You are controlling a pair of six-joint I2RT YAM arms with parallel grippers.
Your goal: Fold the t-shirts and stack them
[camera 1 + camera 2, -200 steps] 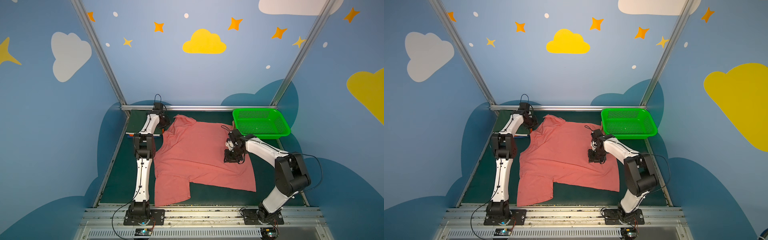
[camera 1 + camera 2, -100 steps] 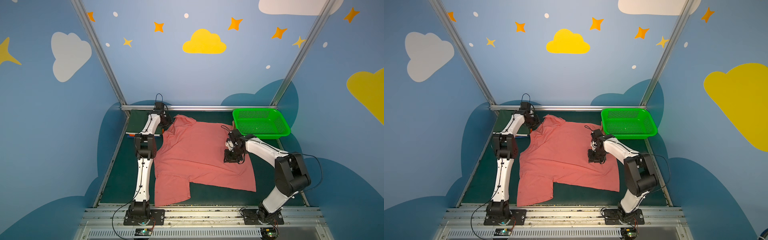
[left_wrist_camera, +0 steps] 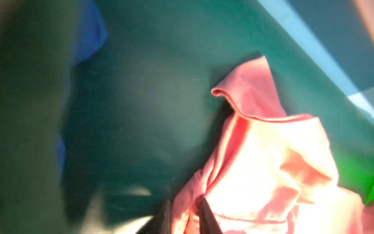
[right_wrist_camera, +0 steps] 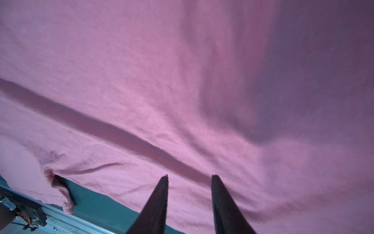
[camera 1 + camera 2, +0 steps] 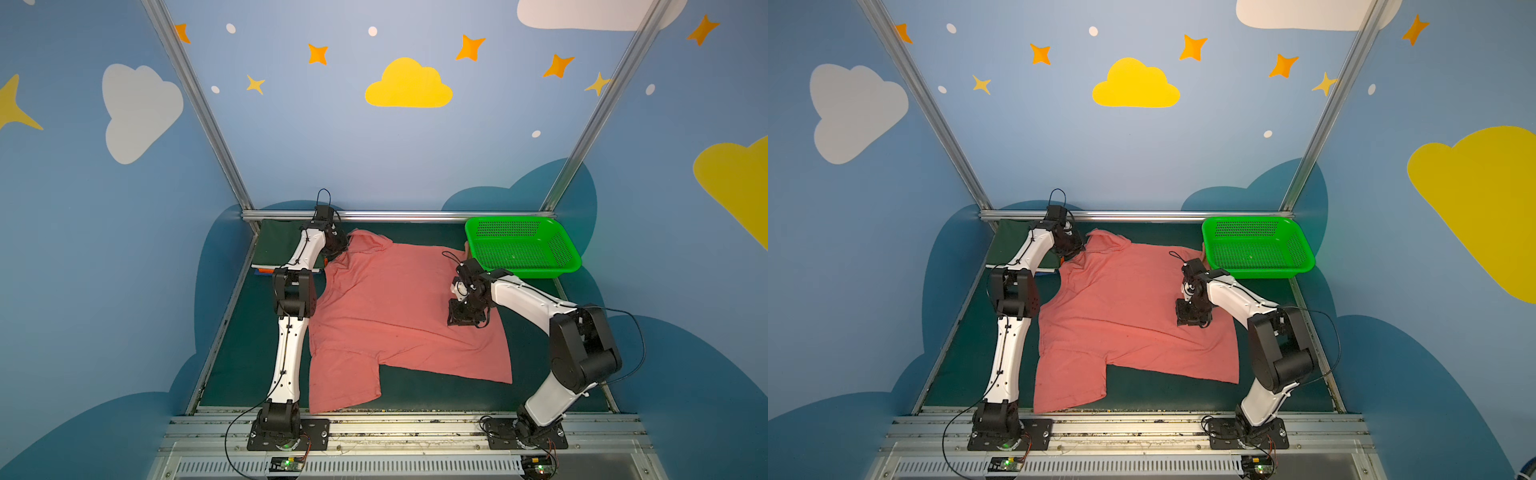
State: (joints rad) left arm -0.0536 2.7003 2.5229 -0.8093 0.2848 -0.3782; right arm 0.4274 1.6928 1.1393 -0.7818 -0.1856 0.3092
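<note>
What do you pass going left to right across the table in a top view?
folded stack → pink shirt → basket

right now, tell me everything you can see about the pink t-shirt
The salmon-pink t-shirt looks like soft knit cloth with short sleeves. It is unfolded and spread mostly flat, lightly wrinkled, on the dark green table. One sleeve lies flat at the near left. The far left corner is bunched with a curled-up edge, and the left tool is in those folds; whether it grips is unclear. The right tool is over the shirt's right part, jaws apart. The hem runs down the right side.
</note>
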